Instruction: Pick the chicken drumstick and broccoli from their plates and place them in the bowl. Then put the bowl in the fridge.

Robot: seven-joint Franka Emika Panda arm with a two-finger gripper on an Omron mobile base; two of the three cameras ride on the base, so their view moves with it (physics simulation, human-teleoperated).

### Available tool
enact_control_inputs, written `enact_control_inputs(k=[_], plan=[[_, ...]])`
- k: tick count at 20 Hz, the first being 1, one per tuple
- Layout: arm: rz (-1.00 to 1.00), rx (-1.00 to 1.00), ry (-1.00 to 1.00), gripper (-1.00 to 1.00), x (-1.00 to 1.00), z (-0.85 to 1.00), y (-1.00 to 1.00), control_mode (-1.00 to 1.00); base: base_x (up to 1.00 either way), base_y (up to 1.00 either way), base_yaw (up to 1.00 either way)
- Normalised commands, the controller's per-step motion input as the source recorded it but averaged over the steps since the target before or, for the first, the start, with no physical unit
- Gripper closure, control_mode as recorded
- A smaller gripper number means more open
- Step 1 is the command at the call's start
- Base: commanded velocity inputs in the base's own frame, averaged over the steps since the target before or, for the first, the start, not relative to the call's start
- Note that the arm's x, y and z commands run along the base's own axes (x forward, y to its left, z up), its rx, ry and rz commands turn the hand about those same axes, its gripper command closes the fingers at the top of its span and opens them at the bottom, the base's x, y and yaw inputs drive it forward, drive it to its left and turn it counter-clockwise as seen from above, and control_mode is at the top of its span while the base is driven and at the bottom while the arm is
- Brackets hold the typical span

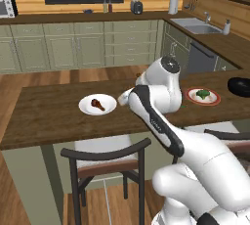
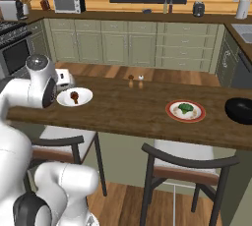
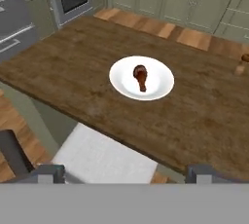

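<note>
It was a home kitchen: green cabinets point(image 2: 123, 43), a microwave point(image 2: 68, 4), a sink point(image 1: 197, 25), and a wooden counter point(image 3: 97, 47) beyond the fingertips.

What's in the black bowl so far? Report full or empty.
Cannot tell. The bowl sits at the counter's edge, interior dark. Drumstick and broccoli lie on their plates.

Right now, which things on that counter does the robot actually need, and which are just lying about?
Needed for the job:
- chicken drumstick on the white plate
- broccoli on the red-rimmed plate
- black bowl at the counter's right end
- gripper, open off to the side of the drumstick

Just lying about:
- two small shakers on the counter
- microwave
- paper towel roll
- chairs
</note>
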Motion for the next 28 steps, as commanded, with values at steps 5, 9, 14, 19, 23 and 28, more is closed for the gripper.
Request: enact_control_inputs(k=[5, 9, 14, 19, 23, 28], plan=[[0.23, -0.02, 0.04, -1.0, 1.0, -0.27, 0.75, -1.0, 0.0, 0.0, 0.0], [0.04, -0.19, 0.3, -1.0, 1.0, -0.23, 0.46, -1.0, 0.0, 0.0, 0.0], [0.0, -0.3, 0.34, -1.0, 1.0, -0.24, 0.07, -1.0, 0.0, 0.0, 0.0], [0.0, -0.24, 0.15, -1.0, 0.9, -0.3, 0.08, -1.0, 0.0, 0.0, 0.0], [0.0, -0.16, 0.09, -1.0, 0.73, -0.56, 0.47, -1.0, 0.0, 0.0, 0.0], [0.0, -0.07, 0.07, -1.0, 0.63, -0.48, 0.19, -1.0, 0.0, 0.0, 0.0]])
